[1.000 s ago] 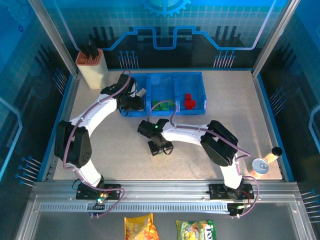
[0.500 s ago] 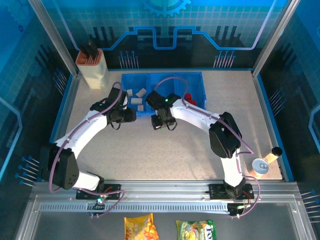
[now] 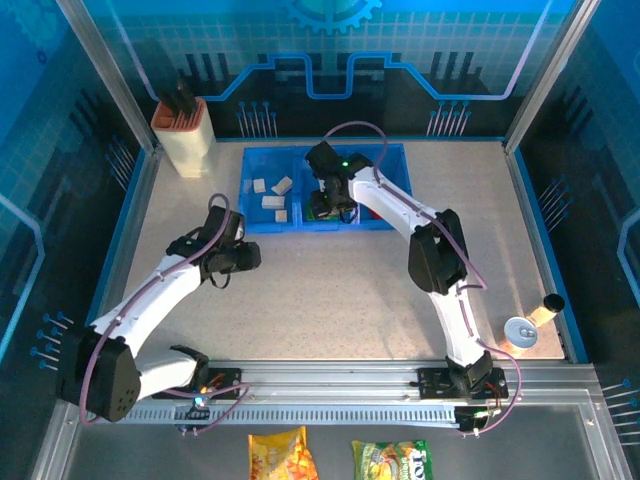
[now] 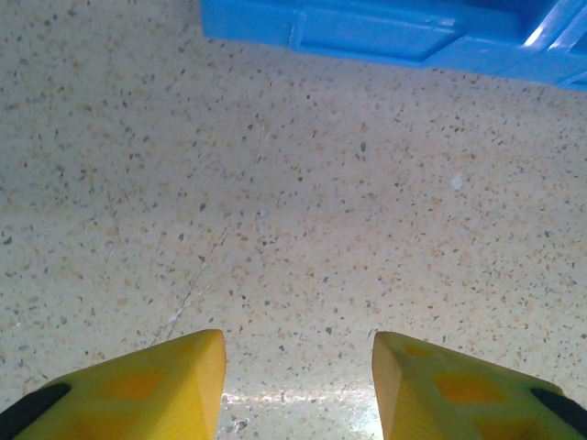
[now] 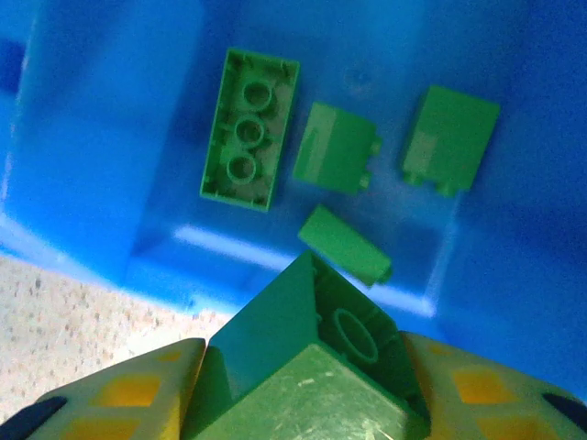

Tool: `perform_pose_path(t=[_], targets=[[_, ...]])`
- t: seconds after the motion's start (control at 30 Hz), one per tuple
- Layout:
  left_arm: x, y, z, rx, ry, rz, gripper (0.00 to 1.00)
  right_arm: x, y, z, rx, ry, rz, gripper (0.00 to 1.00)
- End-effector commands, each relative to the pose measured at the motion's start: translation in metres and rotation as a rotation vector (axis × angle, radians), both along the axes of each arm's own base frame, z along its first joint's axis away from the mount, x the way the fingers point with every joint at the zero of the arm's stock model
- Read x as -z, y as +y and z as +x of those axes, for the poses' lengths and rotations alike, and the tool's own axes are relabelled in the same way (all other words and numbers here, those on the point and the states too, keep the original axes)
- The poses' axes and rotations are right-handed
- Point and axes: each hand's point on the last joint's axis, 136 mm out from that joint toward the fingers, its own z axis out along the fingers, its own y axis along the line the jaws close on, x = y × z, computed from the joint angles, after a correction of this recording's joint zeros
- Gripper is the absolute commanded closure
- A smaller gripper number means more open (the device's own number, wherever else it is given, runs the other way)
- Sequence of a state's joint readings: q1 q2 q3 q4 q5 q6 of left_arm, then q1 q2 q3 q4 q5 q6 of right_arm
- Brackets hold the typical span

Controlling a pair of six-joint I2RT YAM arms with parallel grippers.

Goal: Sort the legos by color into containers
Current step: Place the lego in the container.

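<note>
Right wrist: my right fingers (image 5: 119,394) clamp a green brick (image 5: 303,367) over the bin (image 5: 92,137), close to its wall. Dropped here, it may bounce out; left fingers (image 4: 138,385) gape empty.

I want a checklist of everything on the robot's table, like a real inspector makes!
Surface: speckled beige table.
Job's things: blue tray at the back; cream bricks in its left bin, four loose greens in the middle bin.
Clutter: beige holder, can, two snack bags.
Grippers: right gripper over the middle bin, fingers shut on a green brick; left gripper open above bare table.
Cables: purple cables along both arms.
Surroundings: blue patterned walls, metal frame.
</note>
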State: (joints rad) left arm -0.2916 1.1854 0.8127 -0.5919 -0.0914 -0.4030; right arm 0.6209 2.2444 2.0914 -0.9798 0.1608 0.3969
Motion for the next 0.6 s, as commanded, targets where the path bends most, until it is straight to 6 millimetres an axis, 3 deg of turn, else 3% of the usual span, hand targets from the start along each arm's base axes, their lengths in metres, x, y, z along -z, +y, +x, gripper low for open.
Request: perform_pose_path(t=[0.0,0.33,0.57], targets=[[0.006,0.006,-0.005,-0.055,0.0,-0.018,0.52,0.012,-0.007,0.01,-0.009,0.023,-0.036,0.55],[0.022,0.006,-0.017,-0.083,0.024,-0.048,0.48,0.038,-0.002,0.023,-0.007,0.058,-0.034,0.52],[0.033,0.009,-0.022,-0.091,0.049,-0.034,0.43,0.028,-0.007,0.023,-0.007,0.04,-0.055,0.44]])
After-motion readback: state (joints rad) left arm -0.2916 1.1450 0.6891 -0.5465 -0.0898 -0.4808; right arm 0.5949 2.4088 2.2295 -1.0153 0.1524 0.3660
